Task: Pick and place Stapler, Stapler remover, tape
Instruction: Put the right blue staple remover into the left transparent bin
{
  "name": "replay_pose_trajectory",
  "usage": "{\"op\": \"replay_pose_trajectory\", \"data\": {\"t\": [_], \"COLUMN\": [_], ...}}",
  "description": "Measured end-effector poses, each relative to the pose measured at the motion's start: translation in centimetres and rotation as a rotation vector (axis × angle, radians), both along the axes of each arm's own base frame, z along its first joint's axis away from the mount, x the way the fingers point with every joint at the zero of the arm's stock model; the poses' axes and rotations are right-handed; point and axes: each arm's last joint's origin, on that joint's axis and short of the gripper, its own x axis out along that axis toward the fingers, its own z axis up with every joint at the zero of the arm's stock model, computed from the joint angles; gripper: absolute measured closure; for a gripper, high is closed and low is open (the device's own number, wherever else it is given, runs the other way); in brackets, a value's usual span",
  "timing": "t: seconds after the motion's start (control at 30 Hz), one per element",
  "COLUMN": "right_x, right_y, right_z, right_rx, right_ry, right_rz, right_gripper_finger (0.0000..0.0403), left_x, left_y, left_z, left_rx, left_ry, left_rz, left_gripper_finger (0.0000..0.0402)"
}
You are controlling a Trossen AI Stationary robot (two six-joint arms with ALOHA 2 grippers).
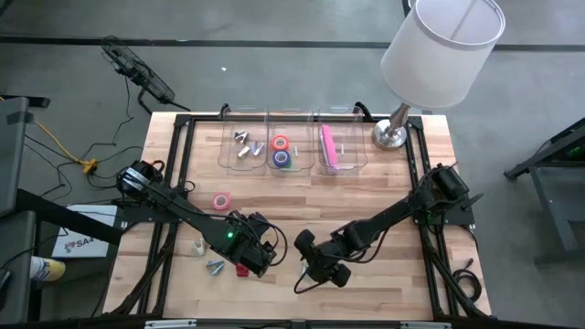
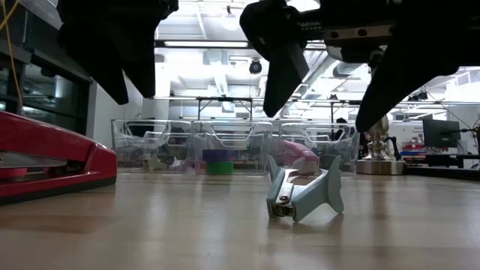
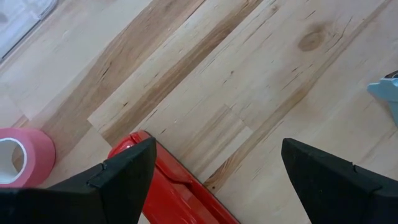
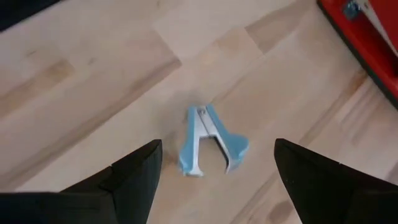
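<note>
Both dark arms reached low over the wooden worktop point(image 1: 384, 183), well on the near side of the row of clear plastic bins point(image 1: 294, 146) that serves as our landmark.

The left tool point(image 3: 211, 171) hung just above the glossy red stapler point(image 3: 168, 186), fingers point(image 3: 121, 177) spread wide, one over its rounded end and one over bare wood, pinching nothing. From above, that left tool point(image 1: 249, 253) sat at the end of an arm stretched in from the worktop's left side, with only a red bit of the stapler point(image 1: 241, 270) showing under it.

The right tool point(image 4: 214, 171) hovered over the pale blue, claw-shaped staple remover point(image 4: 208, 140), its fingers point(image 4: 134, 177) also wide apart and clear of the thing. That remover point(image 2: 304, 191) lay on the bare wood on its side, silvery teeth and flared blue grips at one end, the hinge at the other. In the top-down view the right tool point(image 1: 311, 267) sat just beside the left one.

A pink ring of tape point(image 1: 221, 201) lay flat between the bins and the left tool; the wrist camera showed the pink roll point(image 3: 22, 155) near the stapler. Two more staple removers point(image 1: 207, 257) lay just left of the left tool. Inside the bins: silvery metal claws point(image 1: 242, 144) in the left one, red, green and blue-purple tape rolls point(image 1: 281, 151) in the middle, a pink stapler point(image 1: 327, 146) in the right.
</note>
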Motion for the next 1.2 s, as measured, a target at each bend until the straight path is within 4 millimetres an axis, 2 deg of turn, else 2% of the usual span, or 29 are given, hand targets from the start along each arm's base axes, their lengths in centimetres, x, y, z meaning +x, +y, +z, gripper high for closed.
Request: {"op": "replay_pose_trajectory", "data": {"t": [0.53,0.87,1.2], "right_x": [0.8,1.3,1.4], "right_y": [-0.1,-0.5,-0.6], "right_z": [-1.8,-4.0,-4.0], "right_rx": [-0.023,-0.036,-0.034], "right_ry": [0.004,0.064,0.063], "right_rz": [0.043,0.038,0.046], "right_gripper_finger": [0.0102,0.0102,0.0103], "left_x": [-0.2,-0.3,-0.3], "left_y": [0.1,0.1,0.1], "left_z": [0.0,0.0,0.0], "left_rx": [0.004,0.006,0.007], "left_ry": [0.020,0.023,0.024], "left_rz": [0.020,0.020,0.020], "left_gripper_finger": [0.0063,0.0063,0.0063]}}
